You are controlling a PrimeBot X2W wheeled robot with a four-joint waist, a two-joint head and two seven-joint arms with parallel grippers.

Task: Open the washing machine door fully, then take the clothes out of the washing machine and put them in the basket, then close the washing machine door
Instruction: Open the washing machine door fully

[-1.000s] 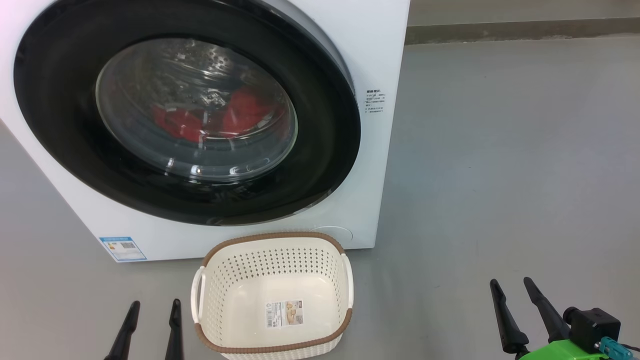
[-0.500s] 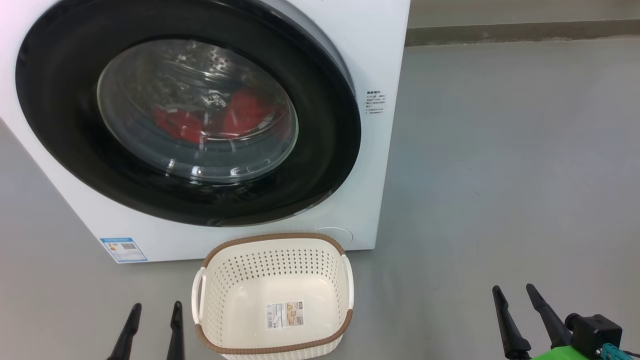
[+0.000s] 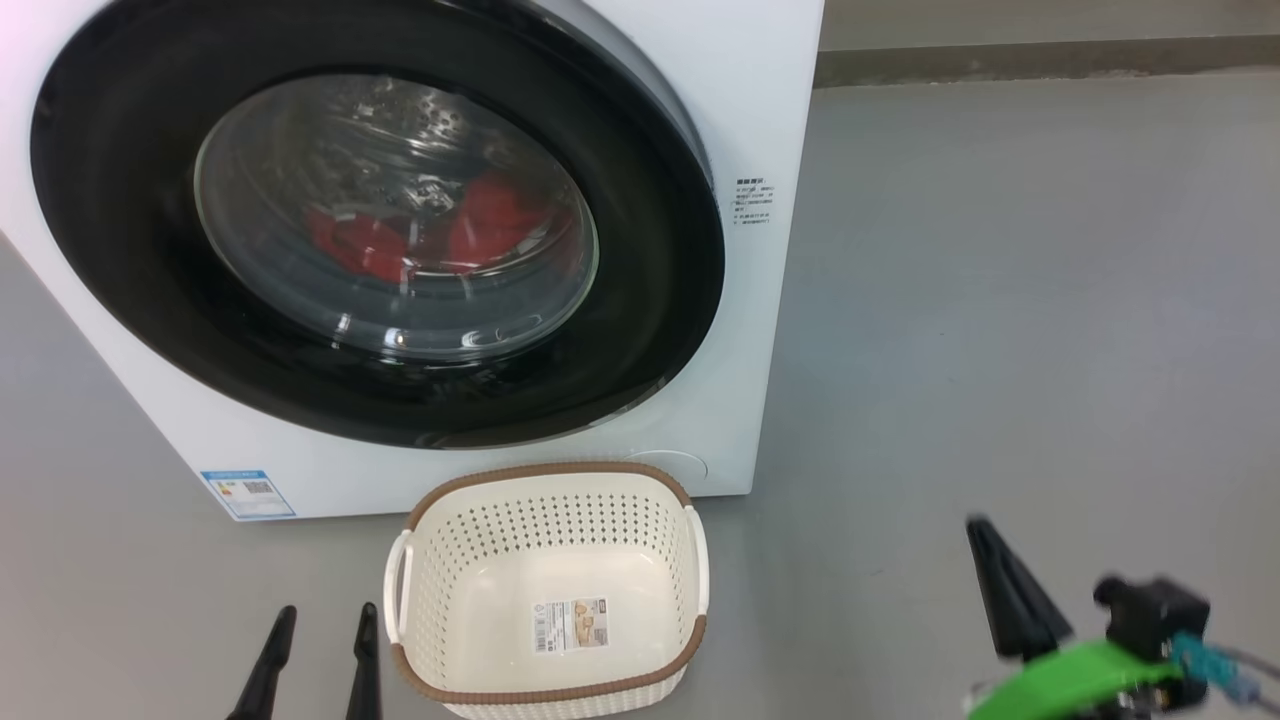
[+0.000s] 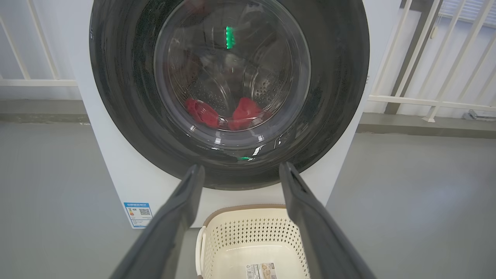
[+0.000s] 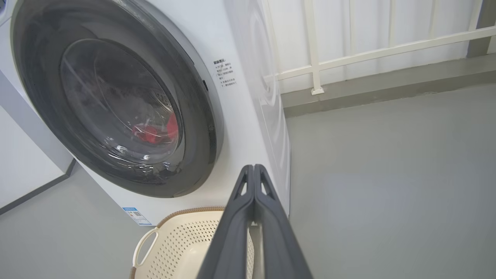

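Facing a white washer (image 3: 765, 100) from low down, the robot's two arms sit at the bottom of the head view. Door (image 3: 110, 250), black rim w/ clear glass centre, is shut and flush in the washer front, so step one of the task is not yet done. Clothes (image 3: 490, 225), bright red, lie heaped at the bottom of the drum, seen thru the glass. Basket (image 3: 545, 468), cream w/ brown rim, stands empty on the floor just in front of the washer, below the door's lower right. It is prob. put there so clothes get a short trip from drum to basket.

L pincer (image 3: 328, 612) hangs low beside the basket's left handle, fingers parted, holding nothing. Its wrist view looks straight at door and basket, so it is likely on standby. R pincer (image 5: 254, 168) is off to the right, well apart from the basket, fingers pressed together tip to tip w/ nothing btwn them. It aims toward the washer's right front corner, near the door's right edge. My guess: closed fingers make one stiff probe for hooking that edge. R arm looks blurred in the head view, so prob. moving.

Floor (image 3: 1000, 300): smooth matte grey. A low grey kerb (image 3: 1000, 60) runs behind, w/ white railing (image 5: 312, 46) and pale wall beyond. Blue label (image 3: 247, 493) at washer's lower left.
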